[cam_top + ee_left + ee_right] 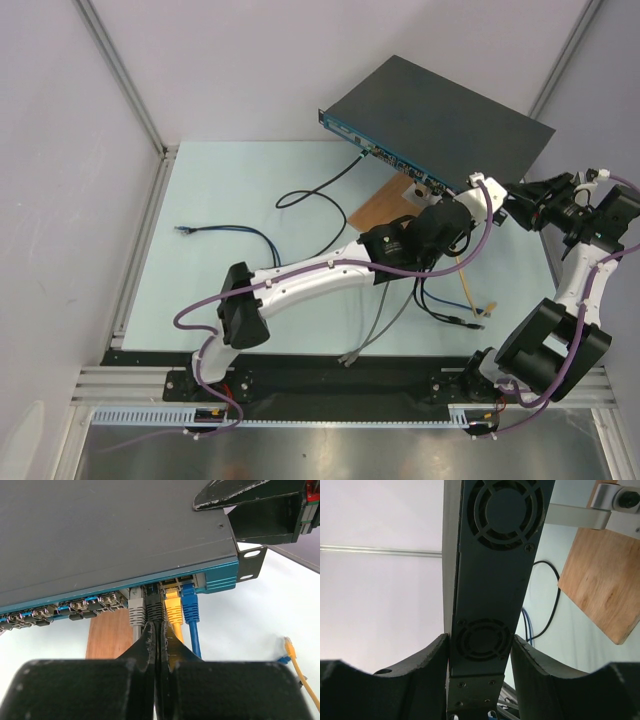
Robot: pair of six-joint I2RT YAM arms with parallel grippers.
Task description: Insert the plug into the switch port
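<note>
Two arms meet at the switch, which sits tilted at the far right corner of the worktop, its blue front face turned toward the near left. The left arm reaches from the near left edge diagonally across to that front face, wrist high and level with the row of sockets. The right arm folds at the elbow by the near right corner, forearm climbing toward the far edge and wrist turned left. The right pincer clamps the switch's fan-vented end, one finger against each flat face. A wooden board lies just under the front edge. The left pincer is pressed together on the black plug, whose nose sits in a socket near the row's right end, between a grey plug and a yellow plug, with a blue plug beyond.
</note>
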